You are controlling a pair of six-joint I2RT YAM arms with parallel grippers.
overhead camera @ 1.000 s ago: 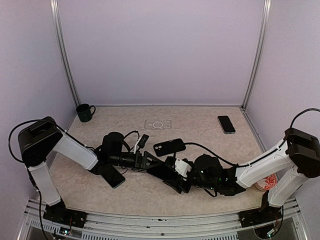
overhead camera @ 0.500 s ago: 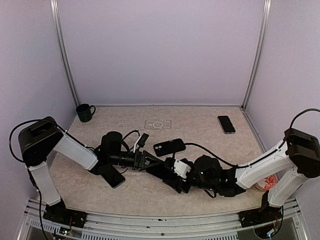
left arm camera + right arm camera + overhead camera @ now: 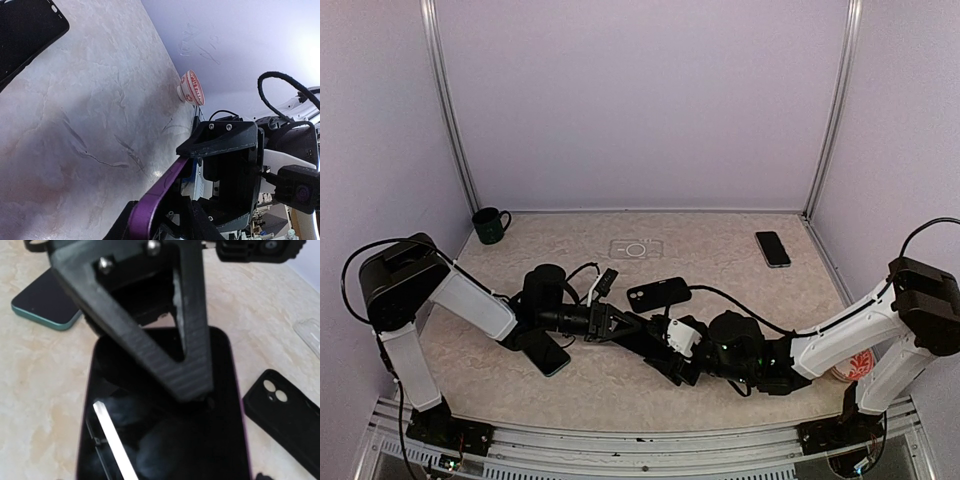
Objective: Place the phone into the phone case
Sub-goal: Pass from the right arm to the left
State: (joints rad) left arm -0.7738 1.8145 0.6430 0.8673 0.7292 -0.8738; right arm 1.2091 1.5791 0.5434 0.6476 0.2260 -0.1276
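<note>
Presently, the phone, black screen with a purple rim, is held above the bench at mid-front, between the two arms. The right pincer is closed on the phone's edge, one triangular finger lying across the screen. The left pincer meets the phone's other end; whether it grips cannot be told. The black phone case lies flat just behind them, not touching the phone. A teal phone rests beneath the left arm.
</note>
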